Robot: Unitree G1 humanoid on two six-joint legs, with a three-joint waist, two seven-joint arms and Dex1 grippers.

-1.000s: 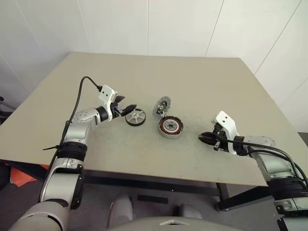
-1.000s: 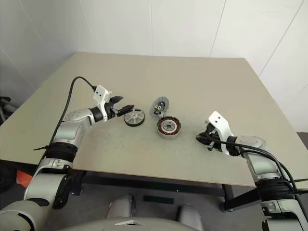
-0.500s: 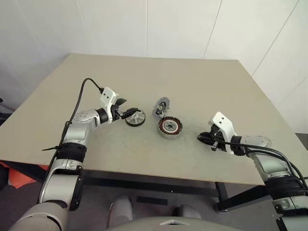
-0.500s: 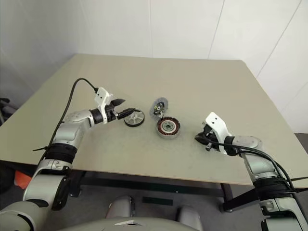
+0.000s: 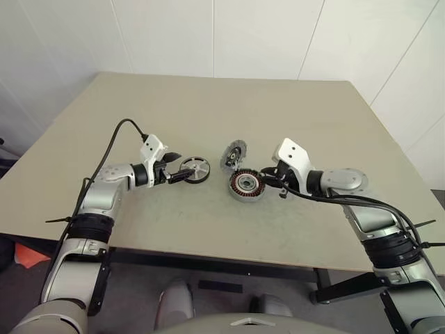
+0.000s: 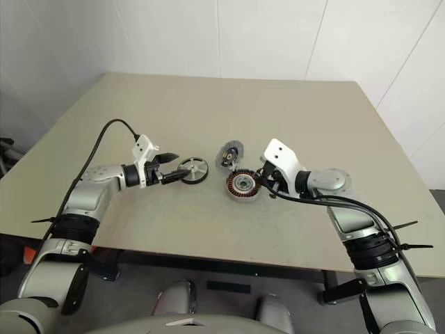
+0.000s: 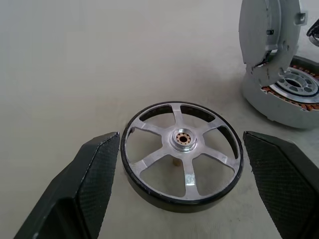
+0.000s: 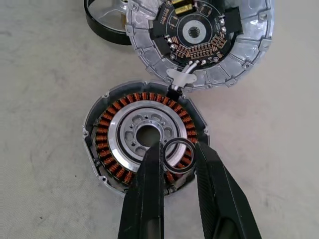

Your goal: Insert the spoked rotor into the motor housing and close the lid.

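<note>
A beige table (image 5: 208, 104) holds three motor parts clustered near its middle, with wide bare surface toward the far edge and both side edges, and a narrower bare strip along the near edge. The motor housing (image 5: 246, 184), a squat silver cup with copper windings, sits flat at the centre. The lid (image 5: 233, 154) stands tilted on edge just behind it, its lower rim touching the housing's far rim, its circuit-board face showing in the right wrist view. The spoked rotor (image 5: 195, 170) lies flat just to the left of the housing, apart from it.

The left gripper (image 5: 174, 167) is level with the rotor, its two black fingers (image 7: 89, 184) spread wide on either side of the dark rim, close to it but with a sliver of table showing between.

The right gripper (image 8: 177, 164) hangs over the housing's right edge, its fingers nearly together, pinching a small metal ring (image 8: 178, 155) above the windings.
</note>
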